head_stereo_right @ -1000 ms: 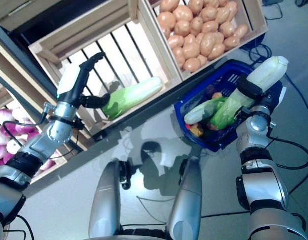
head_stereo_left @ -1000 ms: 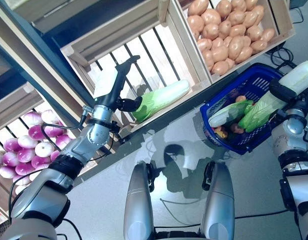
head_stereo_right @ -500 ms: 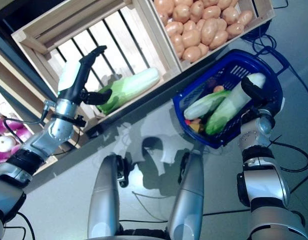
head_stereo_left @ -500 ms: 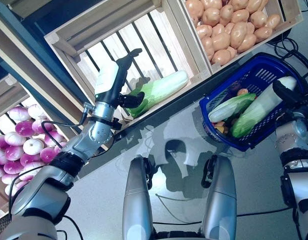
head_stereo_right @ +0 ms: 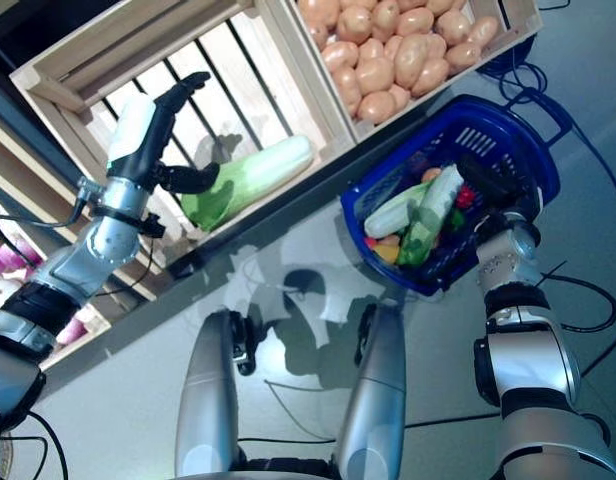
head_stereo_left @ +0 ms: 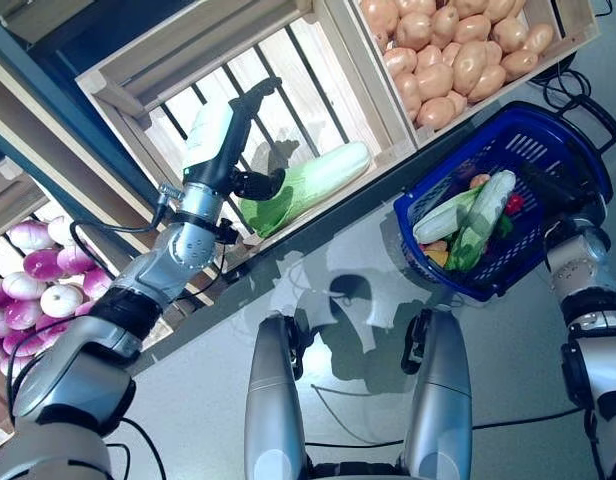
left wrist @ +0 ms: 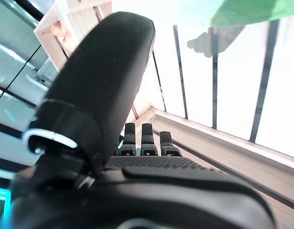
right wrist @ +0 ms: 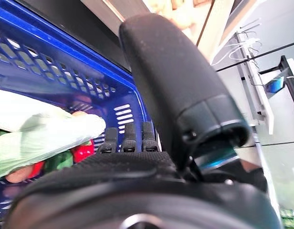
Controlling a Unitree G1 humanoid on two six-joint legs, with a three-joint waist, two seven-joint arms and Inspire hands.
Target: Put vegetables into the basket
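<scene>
A long pale napa cabbage lies in the slatted wooden crate. My left hand stands in that crate with straight fingers, open, its thumb reaching the cabbage's green end. The blue basket sits on the floor to the right. It holds two more napa cabbages side by side over small red and orange vegetables. My right hand rests inside the basket's far side, open, fingers straight beside the cabbage's white tip and holding nothing.
A crate of potatoes stands behind the basket. A lower crate of purple onions is at the far left. Grey floor spreads in front of the shelves.
My right hand has brought its cabbage down into the basket and let go; the cabbage now lies beside the other one. The view shifted slightly. My left hand stays by the crate's cabbage.
</scene>
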